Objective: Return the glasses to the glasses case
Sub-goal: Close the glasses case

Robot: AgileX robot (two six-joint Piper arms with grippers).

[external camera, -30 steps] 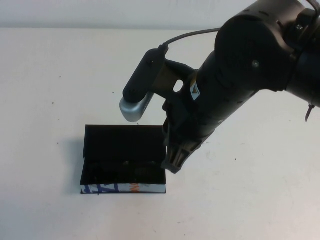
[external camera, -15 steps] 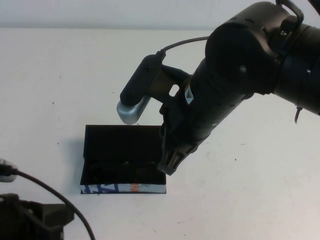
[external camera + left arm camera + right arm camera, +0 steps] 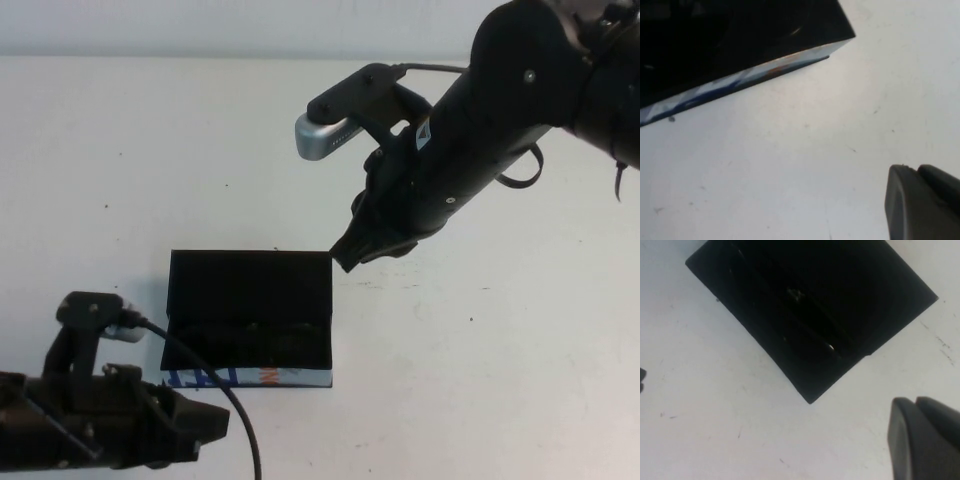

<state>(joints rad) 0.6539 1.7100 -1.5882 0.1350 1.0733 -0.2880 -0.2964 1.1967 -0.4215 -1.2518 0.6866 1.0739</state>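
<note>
From the high view, the glasses case (image 3: 248, 318) sits open on the white table (image 3: 500, 380), its lid (image 3: 250, 284) tipped back toward the far side and the printed white strip (image 3: 245, 377) facing near. Dark shapes inside may be the glasses (image 3: 250, 338), though black on black leaves that uncertain. The right gripper (image 3: 362, 250) hangs above the table just beyond the case's far right corner, fingers together and empty. The left gripper (image 3: 205, 425) sits low at the near left, close to the case's front.

In the left wrist view, the case's strip (image 3: 740, 80) crosses above bare table; whether those fingers are apart cannot be told.

In the right wrist view, the open case (image 3: 810, 310) lies below, its interior dark.
</note>
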